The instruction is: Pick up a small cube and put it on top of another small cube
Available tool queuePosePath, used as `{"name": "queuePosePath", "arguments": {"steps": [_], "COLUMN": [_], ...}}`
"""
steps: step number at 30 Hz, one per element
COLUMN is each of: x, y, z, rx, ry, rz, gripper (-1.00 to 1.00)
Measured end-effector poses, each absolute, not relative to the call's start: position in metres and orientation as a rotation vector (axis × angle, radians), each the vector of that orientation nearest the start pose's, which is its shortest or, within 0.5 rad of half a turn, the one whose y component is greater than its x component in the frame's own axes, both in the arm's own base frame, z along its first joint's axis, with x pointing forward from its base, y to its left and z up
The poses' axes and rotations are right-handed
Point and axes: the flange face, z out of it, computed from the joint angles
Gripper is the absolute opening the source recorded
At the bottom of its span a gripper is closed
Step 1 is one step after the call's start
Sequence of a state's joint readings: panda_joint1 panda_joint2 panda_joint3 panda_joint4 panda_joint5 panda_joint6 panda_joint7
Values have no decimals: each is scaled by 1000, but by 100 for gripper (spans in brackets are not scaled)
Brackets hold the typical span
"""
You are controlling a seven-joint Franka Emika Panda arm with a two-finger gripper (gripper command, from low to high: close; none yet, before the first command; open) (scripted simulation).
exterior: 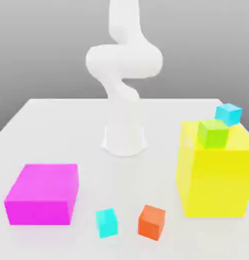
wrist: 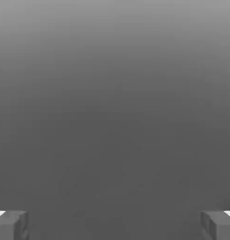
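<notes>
Looking over the table: four small cubes, two big blocks, and the arm rising from its base at the back of the white table.
Gripper: in the hand view the gripper has its two grey fingertips far apart at opposite edges, nothing between them, facing plain grey background.
Loose cubes: a cyan cube and an orange cube sit near each other on the table toward the front, not touching, between the two big blocks.
Raised cubes: a green cube rests on top of the yellow block; a second cyan cube shows just behind it, and I cannot tell whether it rests on the block.
Other block: a magenta block stands at the exterior view's left, well apart from the small cubes.
Handling, as a judgement: the small cubes look rigid, light and smooth-faced, unlikely to deform or break.
Where to hold: two opposite flat side faces, near mid-height, fingers square to them so the cube does not twist.
Likely easiest pair: the front cyan and orange cubes, open all round.
</notes>
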State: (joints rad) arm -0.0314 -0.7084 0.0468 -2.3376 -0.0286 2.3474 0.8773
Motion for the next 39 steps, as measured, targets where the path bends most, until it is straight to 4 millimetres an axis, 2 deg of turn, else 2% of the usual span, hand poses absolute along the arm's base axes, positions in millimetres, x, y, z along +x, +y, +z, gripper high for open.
{"name": "queuePosePath", "arguments": {"steps": [2, 5, 8, 11, 16, 22, 30, 31, 37, 39], "x": [408, 437, 455, 463, 455, 415, 408, 407, 407, 408], "y": [18, 26, 31, 36, 45, 68, 70, 70, 70, 70], "z": [621, 556, 490, 424, 319, 213, 142, 135, 132, 141], "rx": [-2522, -2567, -2601, -2624, -2635, -2599, -2580, -2583, -2583, -2579], "ry": [1201, 1305, 1403, 1493, 1629, 1759, 1785, 1785, 1784, 1784], "rz": [-895, -795, -686, -566, -345, -48, 0, 0, -2, -2], "gripper": [0, 0, 0, 0, 0, 0, 0, -100, -100, -100]}}
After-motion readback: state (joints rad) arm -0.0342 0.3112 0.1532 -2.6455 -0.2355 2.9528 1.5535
